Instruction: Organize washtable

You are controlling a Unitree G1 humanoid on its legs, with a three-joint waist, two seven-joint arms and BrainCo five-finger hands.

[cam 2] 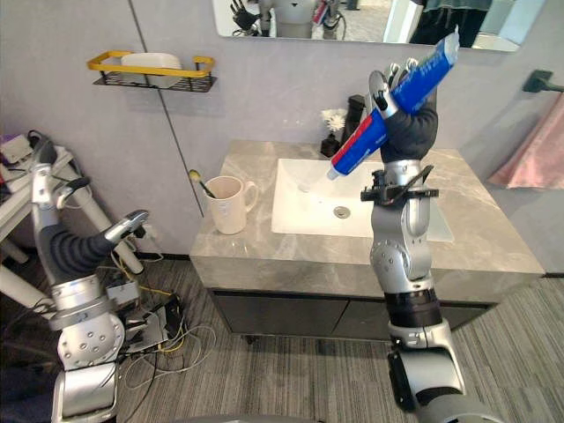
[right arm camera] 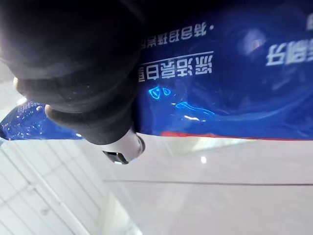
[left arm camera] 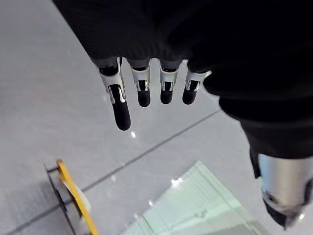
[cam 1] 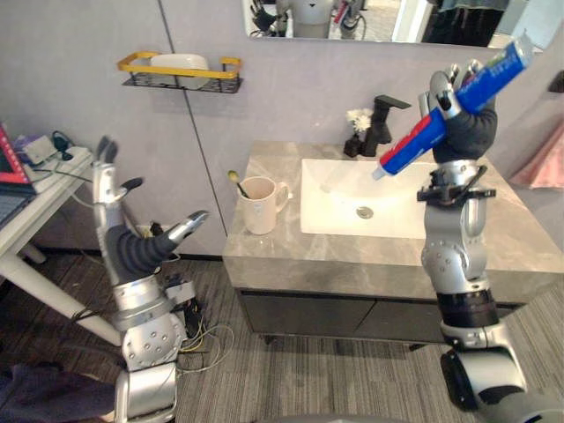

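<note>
My right hand [cam 1: 458,110] is raised above the sink [cam 1: 330,216], shut on a blue and red toothpaste tube [cam 1: 454,101] that slants with its white cap down towards the basin. The tube's blue side [right arm camera: 220,73] runs across the right wrist view beside my thumb. A beige mug [cam 1: 260,204] with a toothbrush in it stands on the grey stone counter [cam 1: 264,256], left of the sink. My left hand [cam 1: 110,189] is lifted with straight fingers [left arm camera: 142,90] well left of the counter, holding nothing.
A black tap [cam 1: 382,123] and a small white flower [cam 1: 357,119] stand behind the sink. A yellow-railed wall shelf [cam 1: 181,72] holds a white dish. A mirror [cam 1: 397,19] hangs above. A white table [cam 1: 35,189] with clutter stands at far left; a pink towel [cam 1: 542,159] hangs at right.
</note>
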